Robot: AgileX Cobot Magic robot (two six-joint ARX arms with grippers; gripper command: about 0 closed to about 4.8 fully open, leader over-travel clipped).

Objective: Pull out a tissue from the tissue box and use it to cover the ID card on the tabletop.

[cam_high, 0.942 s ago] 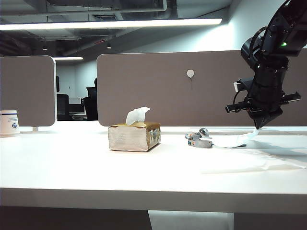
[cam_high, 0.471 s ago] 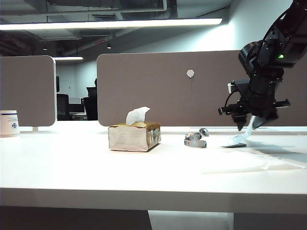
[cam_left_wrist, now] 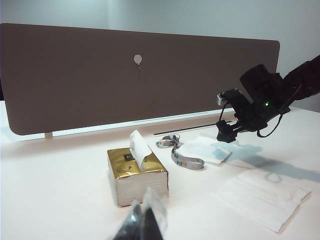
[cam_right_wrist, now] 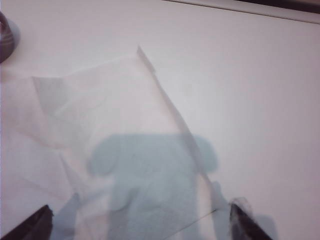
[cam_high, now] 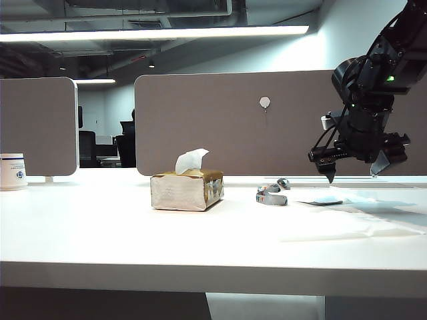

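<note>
With the right hand [cam_high: 351,175] spread wide and empty just above the tissue [cam_left_wrist: 206,149] lying over the ID card [cam_high: 320,202] near the table's [cam_high: 133,233] far right edge, lifting away could drag it aside and uncover the card, while the left hand [cam_left_wrist: 145,220], seemingly shut, hangs before the tissue box [cam_high: 187,189].

Tissue box [cam_left_wrist: 136,172] is showing a gold-brown top, pale silvery sides and a white tuft. Lanyard [cam_left_wrist: 181,152] is reading grey with small orange and blue marks. Tabletop [cam_high: 133,233] is appearing plain white. Divider panel [cam_high: 233,123] is looking grey-brown.
</note>
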